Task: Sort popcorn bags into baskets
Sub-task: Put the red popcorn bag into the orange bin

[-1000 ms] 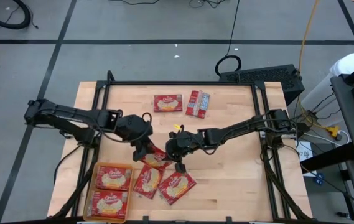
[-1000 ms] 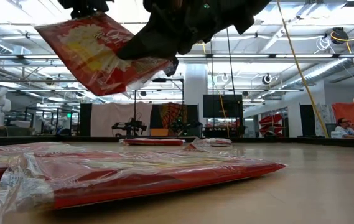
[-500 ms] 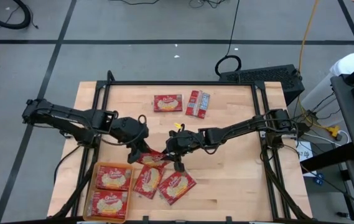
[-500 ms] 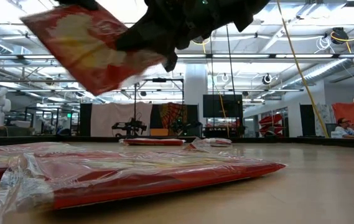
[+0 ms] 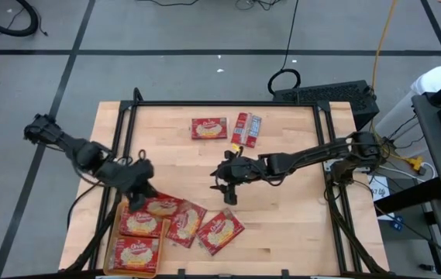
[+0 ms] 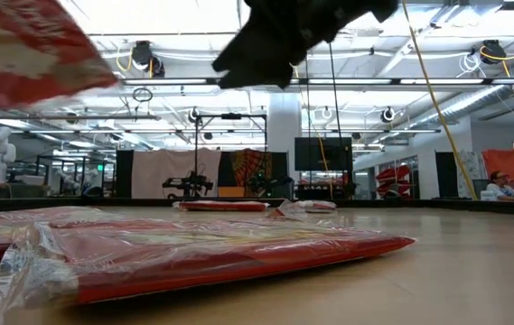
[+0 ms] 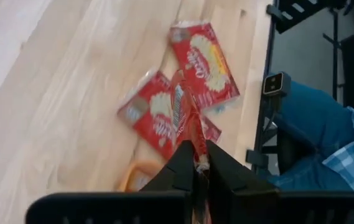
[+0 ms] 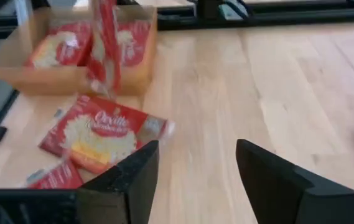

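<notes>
My left gripper [image 5: 141, 200] is shut on a red popcorn bag [image 5: 163, 207] above the far end of the orange basket [image 5: 116, 232]. The held bag shows edge-on in the left wrist view [image 7: 186, 115] and at the top left of the low view [image 6: 31, 50]. Two bags [image 5: 139, 239] lie flat in the basket. Two more bags [image 5: 183, 225] [image 5: 220, 231] lie flat on the table just right of it. My right gripper [image 5: 228, 188] is open and empty near the table's middle; it also shows in its own wrist view [image 8: 195, 171]. My left gripper pinches one edge of the bag [image 7: 196, 155] between its two fingers. The fingers come from the table's left, slanting down. The bag reaches out beyond the fingertips, tilted and lifted clear above the basket's far end.
Two more packets lie near the table's far edge, a red one [image 5: 208, 128] and one with silvery striped panels [image 5: 246, 129]. Bare wood lies right of my right gripper. A black frame [image 5: 228, 105] runs around the table. A person's leg [image 7: 313, 124] shows beyond the table's edge.
My left gripper has carried the bag from near the table's middle toward the left and near edges, to above the basket; the bag stays lifted and has tipped. My right gripper has drawn back a little toward the far edge and risen.
</notes>
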### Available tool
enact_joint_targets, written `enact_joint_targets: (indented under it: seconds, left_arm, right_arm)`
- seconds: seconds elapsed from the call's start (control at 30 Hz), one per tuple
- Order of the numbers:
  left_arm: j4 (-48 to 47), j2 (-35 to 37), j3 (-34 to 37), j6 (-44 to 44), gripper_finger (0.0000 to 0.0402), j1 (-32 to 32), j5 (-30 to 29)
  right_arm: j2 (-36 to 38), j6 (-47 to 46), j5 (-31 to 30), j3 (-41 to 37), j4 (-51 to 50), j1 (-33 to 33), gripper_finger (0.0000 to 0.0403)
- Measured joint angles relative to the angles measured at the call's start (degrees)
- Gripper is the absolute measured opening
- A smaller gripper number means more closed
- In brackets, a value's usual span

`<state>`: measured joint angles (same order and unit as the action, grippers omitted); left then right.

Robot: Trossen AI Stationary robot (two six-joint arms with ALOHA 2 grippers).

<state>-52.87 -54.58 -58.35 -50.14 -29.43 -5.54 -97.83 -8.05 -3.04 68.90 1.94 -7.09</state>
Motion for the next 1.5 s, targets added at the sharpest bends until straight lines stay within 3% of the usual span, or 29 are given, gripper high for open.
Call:
enact_joint_targets:
  seconds: [0.17, 0.3, 0.37, 0.53, 0.7, 1.2, 1.5]
  left_arm:
    - [-5.7, 2.7, 0.0, -13.6, 0.0024, -10.0, -7.0]
    - [-10.9, 4.0, 0.0, -25.6, 0.0024, -17.7, -9.6]
    - [-11.6, 4.4, 0.0, -30.8, 0.002, -21.5, -10.8]
    - [-13.0, 4.4, 0.0, -40.8, 0.0023, -28.9, -17.3]
    - [-20.3, 1.8, 0.0, -54.1, 0.0029, -34.1, -18.3]
    - [-22.0, -8.5, 0.0, -70.2, 0.0037, -39.6, -18.3]
    - [-28.0, -9.8, 0.0, -72.8, 0.015, -40.4, -17.7]
  right_arm:
    - [3.9, -0.7, -0.3, -6.0, 0.4, -1.0, 0.0202]
    - [7.3, -1.3, -5.6, -11.8, 1.2, -2.2, 0.0202]
    - [8.8, -1.2, -8.7, -15.2, 3.9, -2.8, 0.0201]
    - [12.4, -1.9, -9.5, -23.4, 14.5, -2.9, 0.0201]
    - [14.0, -1.6, -9.2, -28.4, 24.1, -3.5, 0.0201]
    - [14.0, 1.3, -9.1, -29.1, 28.9, -3.5, 0.0201]
    - [14.0, 0.7, -8.9, -29.1, 30.9, -3.7, 0.0201]
